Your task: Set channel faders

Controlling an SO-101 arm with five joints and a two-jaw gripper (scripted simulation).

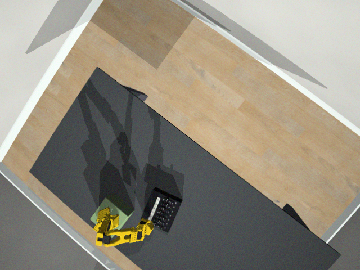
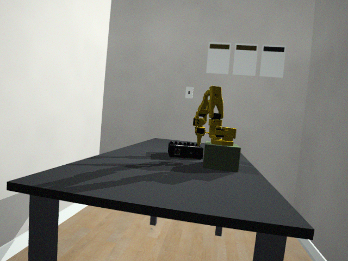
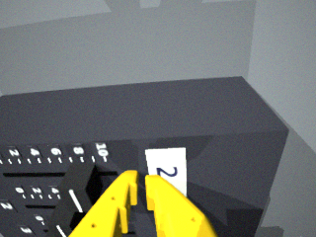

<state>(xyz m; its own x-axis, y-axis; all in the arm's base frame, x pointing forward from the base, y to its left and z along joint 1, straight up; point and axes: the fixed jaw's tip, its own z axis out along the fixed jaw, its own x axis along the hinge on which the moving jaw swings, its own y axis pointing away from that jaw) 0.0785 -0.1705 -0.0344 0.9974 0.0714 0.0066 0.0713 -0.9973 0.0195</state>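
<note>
At the end of our yellow arm (image 1: 122, 237) (image 2: 216, 101), the tool (image 1: 151, 228) (image 2: 198, 143) (image 3: 140, 185) is closed down to its narrowest, with nothing between its fingertips. In the wrist view we see it in front of the white tape (image 1: 153, 208) (image 3: 166, 170), where a 2 can be read, and whether it touches anything there we cannot tell. Just beside it sits a black fader knob (image 3: 81, 190) with a white line, near the 8 and 10 end of its printed scale (image 3: 55, 152). These belong to the lighting desk (image 1: 171, 213) (image 2: 185, 151) (image 3: 217, 106), a black box lying on the dark counter (image 1: 220, 209) (image 2: 157, 185), near the green block (image 1: 125, 221) (image 2: 221, 157) that carries our arm. Beyond the counter, three pale sheets (image 2: 218, 60) and a small switch plate (image 2: 186, 95) show on the grey wall (image 2: 151, 56), above wooden flooring (image 1: 215, 84) (image 2: 112, 232).
</note>
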